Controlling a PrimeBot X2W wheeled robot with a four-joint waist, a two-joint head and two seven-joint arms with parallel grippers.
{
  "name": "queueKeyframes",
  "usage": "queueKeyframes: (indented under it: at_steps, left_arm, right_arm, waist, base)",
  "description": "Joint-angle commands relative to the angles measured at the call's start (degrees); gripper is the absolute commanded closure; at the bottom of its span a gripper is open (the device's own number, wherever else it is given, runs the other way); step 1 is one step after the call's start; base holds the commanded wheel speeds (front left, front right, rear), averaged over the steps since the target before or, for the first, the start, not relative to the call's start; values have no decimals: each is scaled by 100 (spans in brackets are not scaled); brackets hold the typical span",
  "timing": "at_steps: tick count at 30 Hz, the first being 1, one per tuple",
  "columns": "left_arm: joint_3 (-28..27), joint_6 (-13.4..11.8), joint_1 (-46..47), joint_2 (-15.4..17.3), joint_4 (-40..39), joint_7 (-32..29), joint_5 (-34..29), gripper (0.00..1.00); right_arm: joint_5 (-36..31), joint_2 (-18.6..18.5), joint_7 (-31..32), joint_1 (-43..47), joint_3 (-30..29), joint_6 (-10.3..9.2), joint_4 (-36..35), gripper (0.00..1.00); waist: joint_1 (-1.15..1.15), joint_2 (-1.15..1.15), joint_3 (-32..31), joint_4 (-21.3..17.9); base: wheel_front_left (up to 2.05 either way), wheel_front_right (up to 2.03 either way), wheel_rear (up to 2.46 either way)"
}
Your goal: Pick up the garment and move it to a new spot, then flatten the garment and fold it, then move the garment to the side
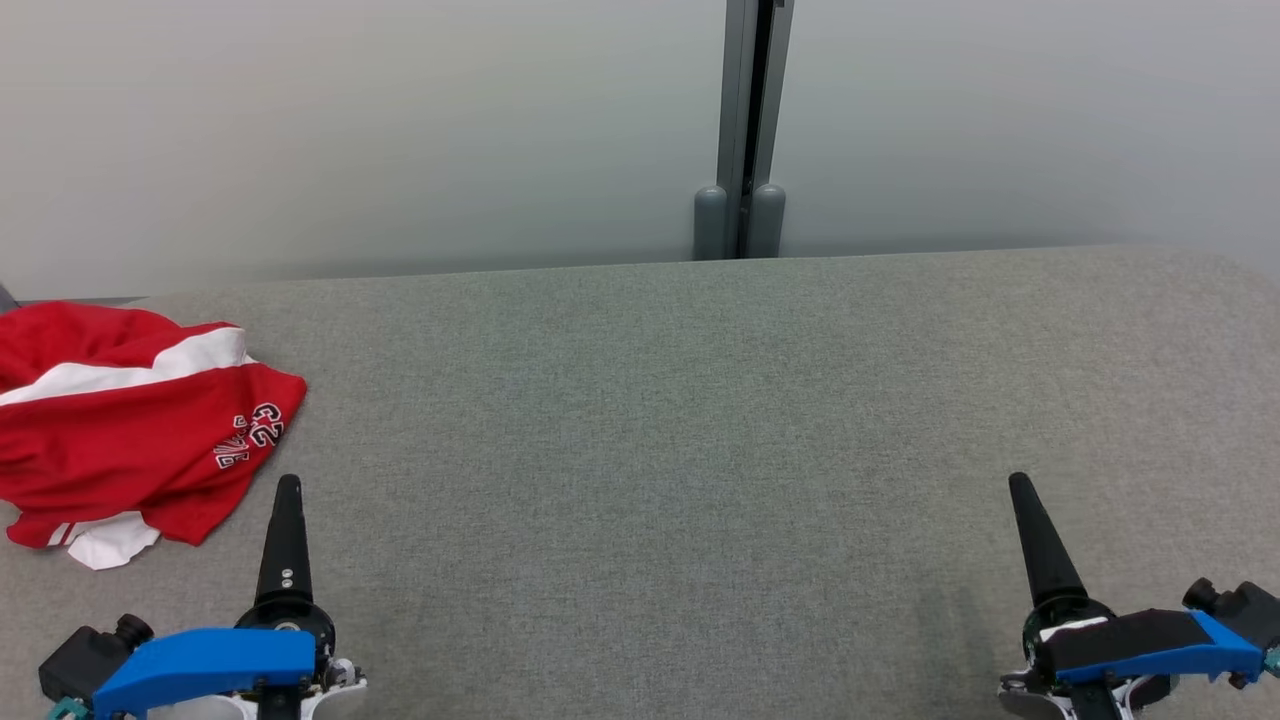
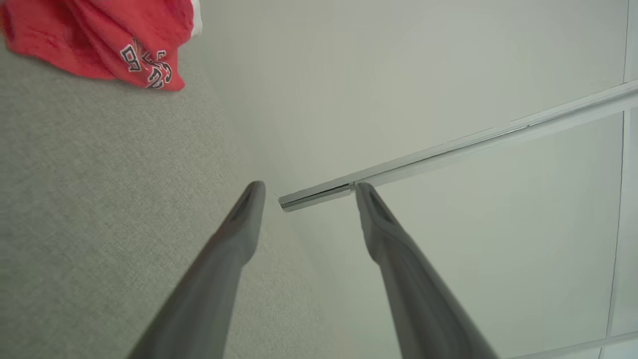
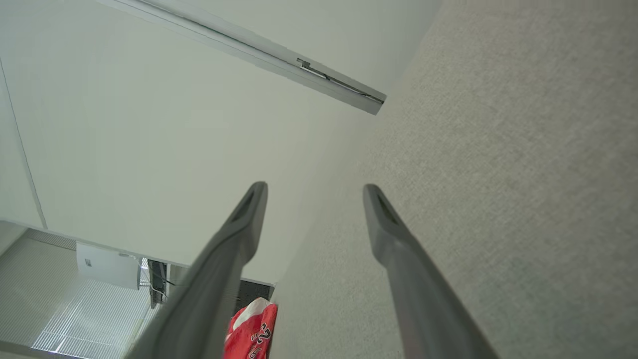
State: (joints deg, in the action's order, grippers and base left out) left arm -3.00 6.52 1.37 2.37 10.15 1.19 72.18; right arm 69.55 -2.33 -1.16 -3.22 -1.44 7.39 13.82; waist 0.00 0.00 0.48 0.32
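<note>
The left gripper (image 2: 310, 188) had its jaws spread wide, the two dark fingers well apart with nothing between them. The right gripper (image 3: 315, 187) stood the same way, fully parted and holding nothing. Both hung well above the grey cloth-covered table (image 1: 650, 420), the left one near the left end of the near edge and the right one near the right end of it, fingers pointing towards the far edge.

The garment (image 1: 130, 430) lay against the left edge of the table, reaching almost to the far left corner. It was red, with a broad white band across it and a number printed in white with dark outlines, and it sat in a loose, rumpled heap. A scrap of white fabric stuck out from under its near side. Its near corner lay close to the tip of the left gripper, just to that finger's left, not touching it.

Past the far edge stood a pale wall (image 1: 400, 130) with a grey upright post (image 1: 745, 130) in it.
</note>
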Motion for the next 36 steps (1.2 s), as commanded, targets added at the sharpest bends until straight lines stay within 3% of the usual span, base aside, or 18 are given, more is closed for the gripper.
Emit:
queueKeyframes:
  at_steps: [1, 5, 14, 36]
  left_arm:
    - [15, -28, 80, 44, -130, 46, -208, 0]
    - [127, -104, 22, 46, -180, 130, -789, 0]
    - [352, -163, -123, 49, -162, 313, -1990, 0]
    - [566, -232, -240, 55, 168, 688, -3562, 0]
  right_arm:
    - [-247, -33, -47, -81, 43, 8, -120, 0]
    - [-925, -36, -135, -30, 190, 8, -166, 0]
    - [-1765, -41, -316, 13, 407, 9, -111, 0]
    - [-3463, -53, -692, -12, 539, 11, 139, 0]
  waist:
    - [0, 0, 1, 1]
    - [0, 0, 5, 10]
    - [0, 0, 9, 9]
    - [0, 0, -3, 32]
  base:
    - [0, 0, 0]
    - [0, 0, 0]
    - [0, 0, 0]
    - [0, 0, 0]
